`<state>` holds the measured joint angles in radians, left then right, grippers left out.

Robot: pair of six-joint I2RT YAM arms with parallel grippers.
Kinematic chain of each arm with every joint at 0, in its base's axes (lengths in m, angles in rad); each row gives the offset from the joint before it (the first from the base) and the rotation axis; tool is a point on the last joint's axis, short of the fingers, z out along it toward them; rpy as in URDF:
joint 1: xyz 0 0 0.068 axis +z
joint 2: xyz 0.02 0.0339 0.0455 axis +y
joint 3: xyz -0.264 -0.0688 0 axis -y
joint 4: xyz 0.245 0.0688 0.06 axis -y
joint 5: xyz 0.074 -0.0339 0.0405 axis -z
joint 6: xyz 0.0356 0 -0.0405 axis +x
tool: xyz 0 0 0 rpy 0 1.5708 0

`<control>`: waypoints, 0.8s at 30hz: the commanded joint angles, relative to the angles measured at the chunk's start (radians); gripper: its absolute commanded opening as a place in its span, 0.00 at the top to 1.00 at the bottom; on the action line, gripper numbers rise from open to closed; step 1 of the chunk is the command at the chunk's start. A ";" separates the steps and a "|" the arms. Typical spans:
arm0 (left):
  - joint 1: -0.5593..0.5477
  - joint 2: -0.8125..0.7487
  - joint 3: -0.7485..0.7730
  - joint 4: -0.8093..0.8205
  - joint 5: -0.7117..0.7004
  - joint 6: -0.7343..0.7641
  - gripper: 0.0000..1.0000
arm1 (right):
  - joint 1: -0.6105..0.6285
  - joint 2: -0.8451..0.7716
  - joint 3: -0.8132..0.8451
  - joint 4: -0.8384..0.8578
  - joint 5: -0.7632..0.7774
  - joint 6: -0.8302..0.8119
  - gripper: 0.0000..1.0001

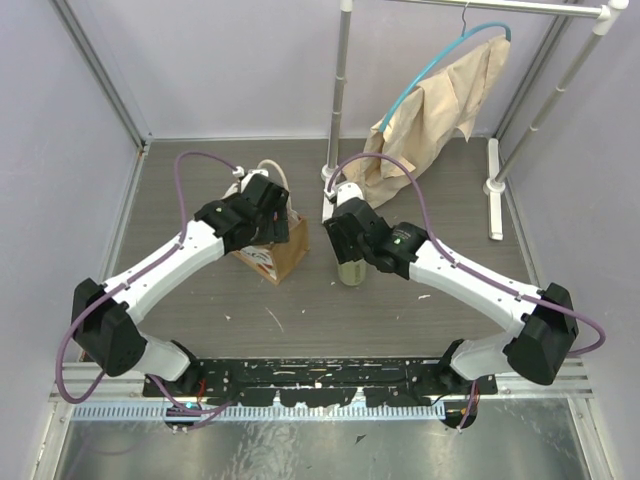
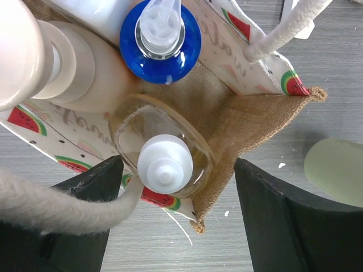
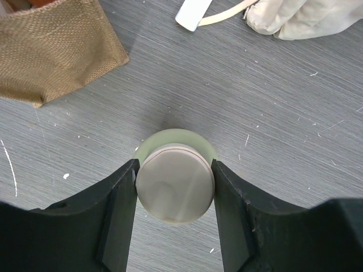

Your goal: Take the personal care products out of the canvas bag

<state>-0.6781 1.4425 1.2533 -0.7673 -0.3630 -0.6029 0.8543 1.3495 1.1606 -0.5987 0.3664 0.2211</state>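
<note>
- The right gripper (image 3: 174, 170) is clenched on the pale lid of the olive-green bottle (image 3: 177, 148). The bottle stands on the table (image 3: 272, 102), out of the canvas bag (image 1: 275, 250) and just to its right in the top view.
- Risk: the grip is only on the lid, so if the fingers open unevenly or pull sideways, the bottle may tip over.
- The left gripper (image 2: 180, 175) is released, and its jaws stand wide on both sides of the bag's lower corner. Between them is the clear bottle with a white cap (image 2: 164, 167).
- Inside the bag are also a blue-capped pump bottle (image 2: 160, 42) and a cream bottle (image 2: 85, 68), both in the upper left of the left wrist view.
- Risk: a rope handle (image 2: 62, 207) lies against the left finger. Closing here could catch the handle or the burlap wall together with the bottle, and the light bag would then lift or fall.
- Writing: the bag's printed panel shows watermelon slices and grey cursive letters, but I cannot read them with certainty. No brand or label shows on the bottles, which are seen from above.
</note>
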 commanded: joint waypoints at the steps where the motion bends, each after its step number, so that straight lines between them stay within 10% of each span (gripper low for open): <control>1: -0.002 0.035 -0.005 0.025 -0.048 0.018 0.13 | -0.011 -0.069 0.014 0.115 0.045 0.008 0.54; 6: -0.002 0.050 -0.024 0.044 -0.045 0.030 0.33 | -0.012 -0.071 0.004 0.117 0.055 0.006 0.36; 17: -0.002 0.023 -0.065 0.026 -0.094 0.041 0.97 | -0.014 -0.062 -0.007 0.119 0.047 0.009 0.35; 24: -0.003 -0.026 -0.110 -0.005 -0.099 0.026 1.00 | -0.014 -0.070 0.011 0.134 0.023 0.000 0.35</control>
<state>-0.6865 1.4174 1.2179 -0.6949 -0.4664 -0.5606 0.8421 1.3090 1.1408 -0.5240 0.3939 0.2203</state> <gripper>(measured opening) 0.327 0.651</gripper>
